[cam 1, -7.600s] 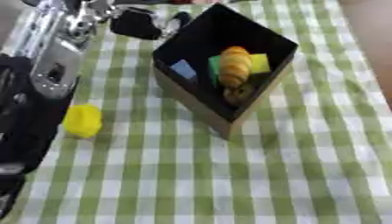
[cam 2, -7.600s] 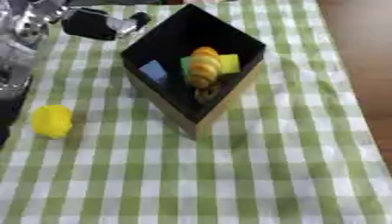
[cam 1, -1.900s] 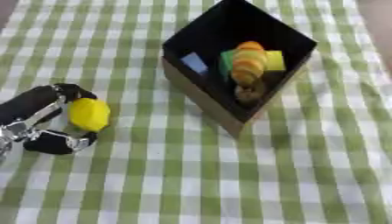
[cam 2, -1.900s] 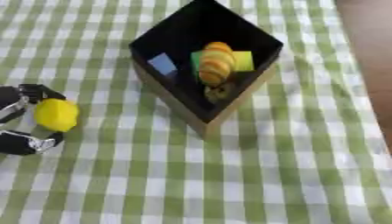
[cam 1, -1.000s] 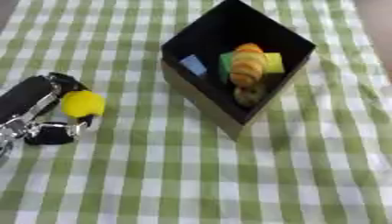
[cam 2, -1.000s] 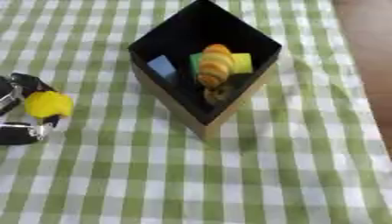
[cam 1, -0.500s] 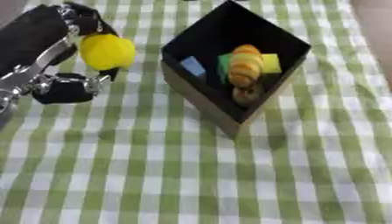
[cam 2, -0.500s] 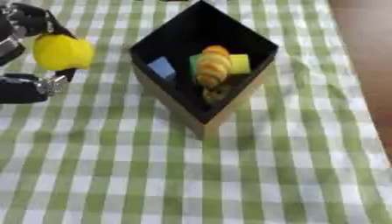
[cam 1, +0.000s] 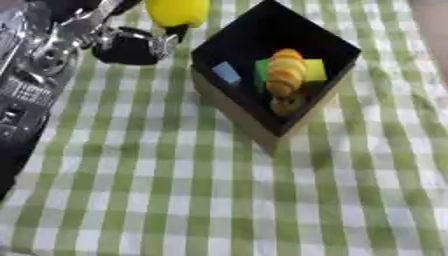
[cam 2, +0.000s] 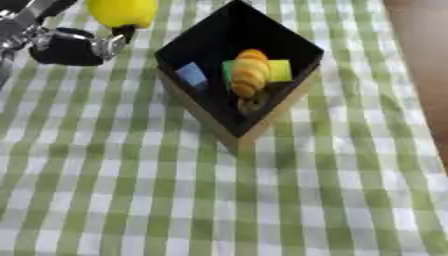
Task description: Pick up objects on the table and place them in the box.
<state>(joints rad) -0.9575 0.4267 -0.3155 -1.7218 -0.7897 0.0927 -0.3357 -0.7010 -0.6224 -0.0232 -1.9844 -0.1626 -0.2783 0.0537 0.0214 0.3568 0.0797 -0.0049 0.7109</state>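
A yellow lemon-like object [cam 1: 178, 11] hangs at the top of the view, up and to the left of the box, held by my left hand [cam 1: 131, 44], whose black fingers curl around it. The black box [cam 1: 328, 82] stands cornerwise on the checked cloth. Inside it lie an orange-and-yellow ridged object [cam 1: 283, 74], a yellow-green block [cam 1: 311, 71] and a small blue piece [cam 1: 226, 73]. My left arm runs down the left edge. My right hand shows in neither view.
The green-and-white checked cloth [cam 1: 219, 190] covers the table. A brown bare strip [cam 2: 427, 55] shows along the right edge past the cloth.
My left hand has closed on the yellow object on the cloth at left, lifted it, and carried it up and rightward toward the box's upper-left corner.
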